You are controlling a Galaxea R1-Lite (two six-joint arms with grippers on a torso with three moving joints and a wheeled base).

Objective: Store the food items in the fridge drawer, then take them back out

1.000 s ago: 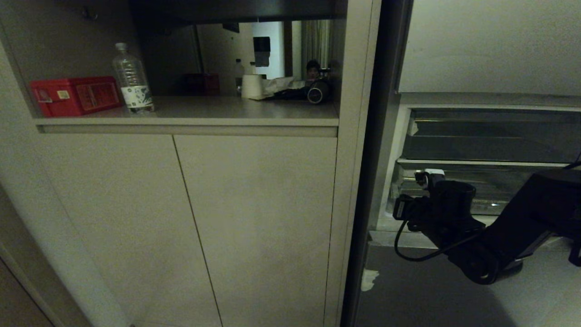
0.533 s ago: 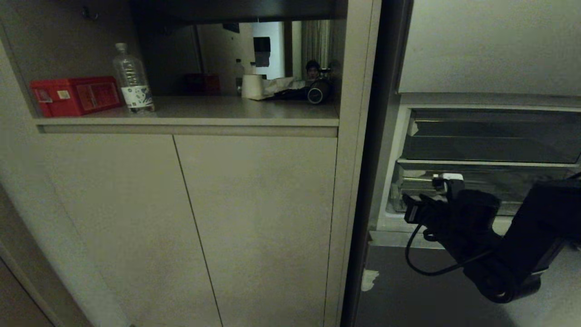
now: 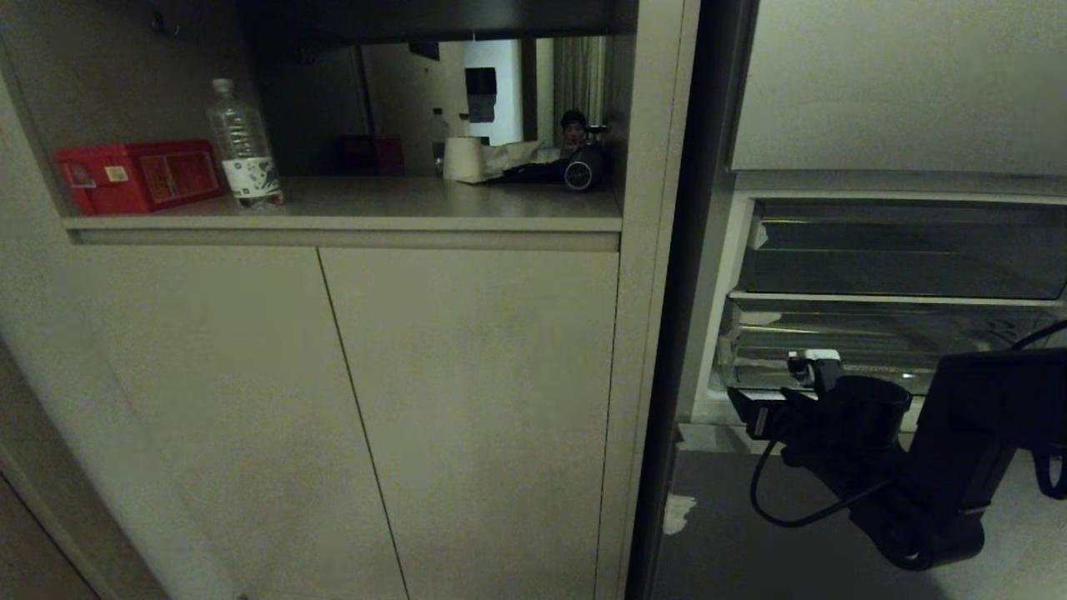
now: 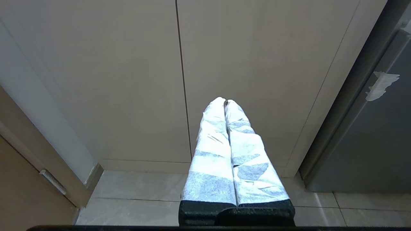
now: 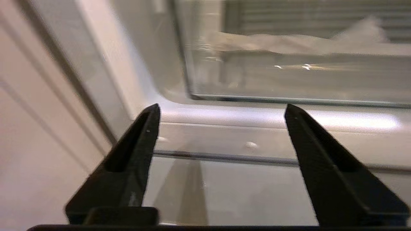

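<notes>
The right tool (image 5: 221,110) has spread its black fingers (image 5: 135,154) wide and has drawn back from the clear plastic fridge drawer (image 3: 867,346), which sits pushed in. This suggests a finished step. No food item is visible. The right wrist view shows the gap between the fingers. The left tool (image 4: 225,103), pressed together, hangs before the beige cabinet door (image 4: 257,64).

Bottle (image 3: 243,143) right of box (image 3: 137,175) on shelf (image 3: 433,204), fridge drawer (image 3: 875,342) far right
</notes>
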